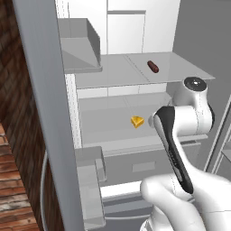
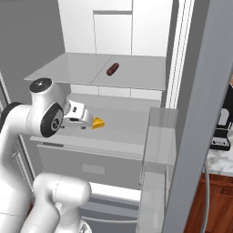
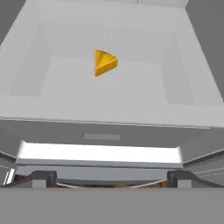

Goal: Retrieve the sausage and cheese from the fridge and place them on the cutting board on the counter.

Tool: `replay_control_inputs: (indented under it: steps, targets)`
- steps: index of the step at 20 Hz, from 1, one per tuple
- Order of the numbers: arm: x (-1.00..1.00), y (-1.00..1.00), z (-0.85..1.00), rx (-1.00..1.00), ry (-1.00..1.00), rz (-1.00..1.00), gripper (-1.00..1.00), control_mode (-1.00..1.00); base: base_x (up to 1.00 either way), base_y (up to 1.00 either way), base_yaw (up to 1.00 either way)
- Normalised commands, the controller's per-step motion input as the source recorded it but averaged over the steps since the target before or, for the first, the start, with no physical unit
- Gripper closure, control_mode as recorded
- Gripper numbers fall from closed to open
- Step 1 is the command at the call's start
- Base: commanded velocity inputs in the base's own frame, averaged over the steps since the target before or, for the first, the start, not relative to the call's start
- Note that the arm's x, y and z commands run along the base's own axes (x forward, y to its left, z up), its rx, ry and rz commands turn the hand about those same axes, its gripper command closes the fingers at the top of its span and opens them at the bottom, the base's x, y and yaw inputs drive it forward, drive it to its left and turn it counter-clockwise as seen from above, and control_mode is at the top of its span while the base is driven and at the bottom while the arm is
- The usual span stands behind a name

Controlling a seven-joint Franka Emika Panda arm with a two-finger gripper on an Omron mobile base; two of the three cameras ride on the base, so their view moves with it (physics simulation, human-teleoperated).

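Yellow cheese [image 3: 105,62] mid lower shelf, open room all round. Gripper [image 3: 112,177] jaws spread wide, short of shelf edge, probably level. Sausage [image 1: 153,66] on shelf above, apart.

Yellow cheese [image 3: 105,62] wedge lies on the open fridge's [image 1: 117,131] lower shelf, sausage [image 1: 153,66] above.

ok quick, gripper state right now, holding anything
Gripper: open, jaws wide apart and empty, short of the cheese on the fridge shelf.
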Motion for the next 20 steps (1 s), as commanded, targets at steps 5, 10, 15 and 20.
replay_control_inputs:
  steps: [5, 10, 15, 20]
  targets:
    - [0.40, 0.20, -0.13, 0.05, -0.06, -0.10, -1.00, -1.00, 0.00, 0.00, 0.00]
    - [0.22, 0.15, -0.19, 0.04, 0.01, -0.05, -1.00, -1.00, 0.00, 0.00, 0.00]
    - [0.18, 0.00, -0.35, 0.04, 0.09, 0.00, -1.00, -1.00, 0.00, 0.00, 0.00]
    - [0.55, 0.00, -0.29, 0.01, 0.05, 0.00, -1.00, -1.00, 0.00, 0.00, 0.00]
